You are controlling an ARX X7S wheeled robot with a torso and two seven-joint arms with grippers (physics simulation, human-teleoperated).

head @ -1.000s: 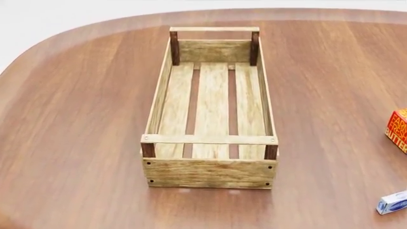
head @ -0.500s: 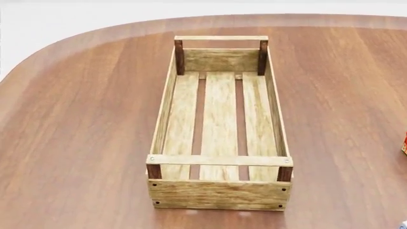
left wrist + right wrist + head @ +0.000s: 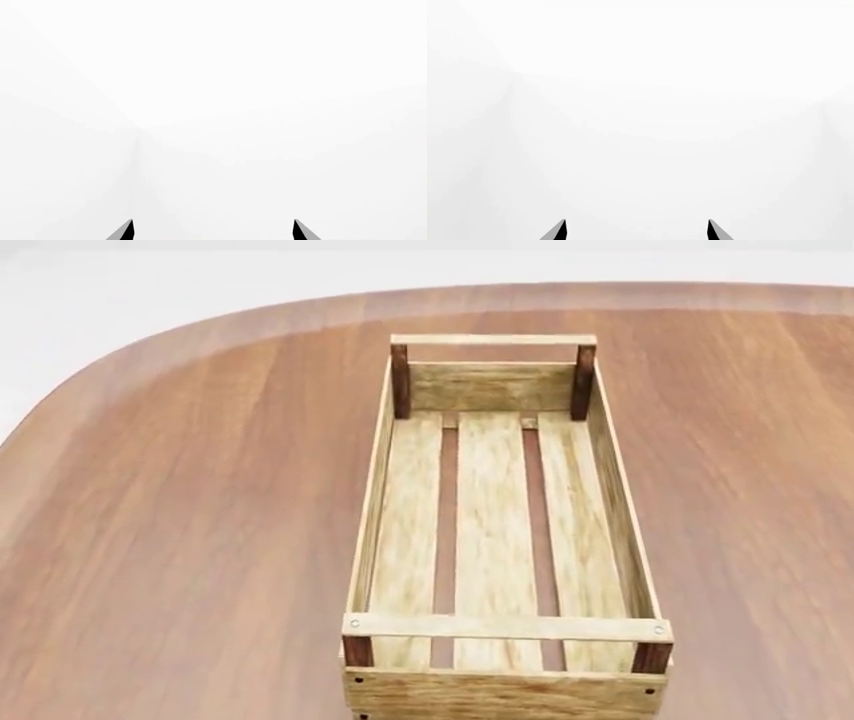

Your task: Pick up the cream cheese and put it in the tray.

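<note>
The tray (image 3: 371, 530), a long light-wood slatted crate with dark corner posts and a handle bar at each end, lies lengthwise in the middle of the head view with nothing inside it. The cream cheese is out of view in every frame. Neither arm shows in the head view. My left gripper (image 3: 213, 231) is open, its two dark fingertips (image 3: 125, 231) wide apart against blank white. In its own wrist view, my right gripper (image 3: 636, 231) is open too, and only white shows between its fingertips (image 3: 715, 231).
The tray stands on a wide brown wooden table (image 3: 174, 540) with a rounded far-left edge (image 3: 160, 335). White floor or wall lies beyond that edge.
The head view has shifted, so the tray now sits lower and further right in the picture. The cream cheese and the red-orange butter box have slid out of the right edge.
</note>
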